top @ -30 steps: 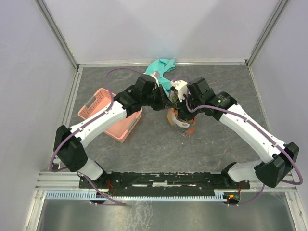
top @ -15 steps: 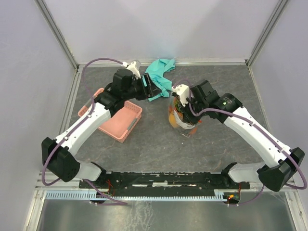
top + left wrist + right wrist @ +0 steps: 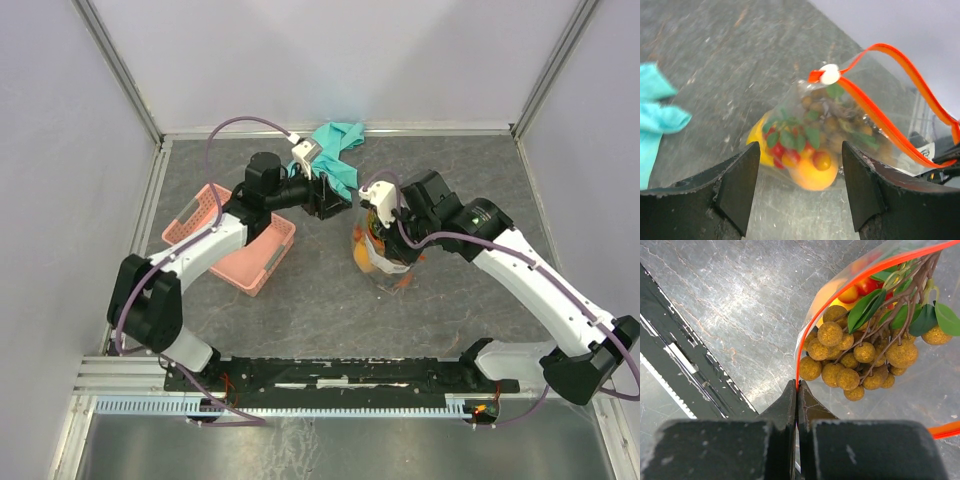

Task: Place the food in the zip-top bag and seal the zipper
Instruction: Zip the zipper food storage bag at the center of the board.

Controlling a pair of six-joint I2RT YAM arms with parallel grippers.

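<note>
Loading looks done to me: the fruit [image 3: 805, 152] sits inside the bag [image 3: 378, 255], which stands on the counter [image 3: 320, 295]. My right fingers [image 3: 790, 405] are clenched on the orange zipper [image 3: 880, 120] at the bag's mouth edge. My left fingers [image 3: 737, 190] are released, holding nothing, just beside the bag. The mouth gapes, with the slider at one end, so sealing is what remains.

We saw a clear bag [image 3: 892, 95] with a red-orange zipper [image 3: 875, 117] and a white slider [image 3: 829, 74]. Inside were brown berries [image 3: 855, 355], green leaves [image 3: 867, 307], red pieces [image 3: 777, 150], a yellow fruit [image 3: 756, 145] and an orange fruit [image 3: 812, 175]. The basket [image 3: 255, 265] was pink, the cloth [image 3: 335, 140] teal, the tabletop [image 3: 320, 290] grey with veins.
</note>
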